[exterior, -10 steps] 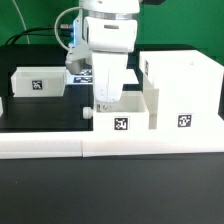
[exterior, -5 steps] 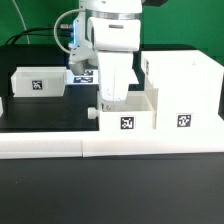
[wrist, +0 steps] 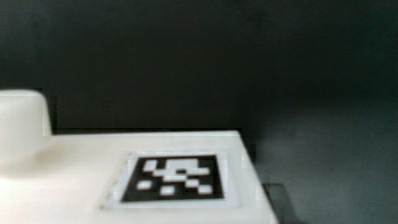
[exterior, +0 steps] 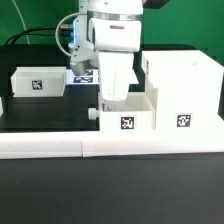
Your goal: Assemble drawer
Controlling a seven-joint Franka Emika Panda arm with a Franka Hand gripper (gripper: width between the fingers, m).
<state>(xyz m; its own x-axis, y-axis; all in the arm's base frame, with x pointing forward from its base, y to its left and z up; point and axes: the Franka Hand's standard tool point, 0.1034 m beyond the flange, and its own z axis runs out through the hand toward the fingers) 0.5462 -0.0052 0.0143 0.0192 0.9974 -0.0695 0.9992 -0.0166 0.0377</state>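
Observation:
The drawer's tall white shell [exterior: 182, 88] stands at the exterior view's right, its tag facing front. A small open-top tray [exterior: 138, 117] with a side knob [exterior: 92, 113] sits right against the shell's left side. My gripper [exterior: 112, 99] reaches down onto the tray's left part, the fingers closed on its wall. A second tray [exterior: 38, 82] lies apart at the far left. In the wrist view the held tray's tagged white face [wrist: 178, 178] and its knob [wrist: 18, 130] fill the lower part. One dark fingertip [wrist: 285, 203] shows beside the tray's edge.
The long low white border wall [exterior: 60, 147] runs along the front of the black table. The marker board [exterior: 84, 74] lies behind the arm. Green wall and cables are at the back.
The gripper and the tray slid together toward the exterior view's right between 1.0 s and 0.5 s ago, closing up to the shell. Since then nothing has visibly moved.

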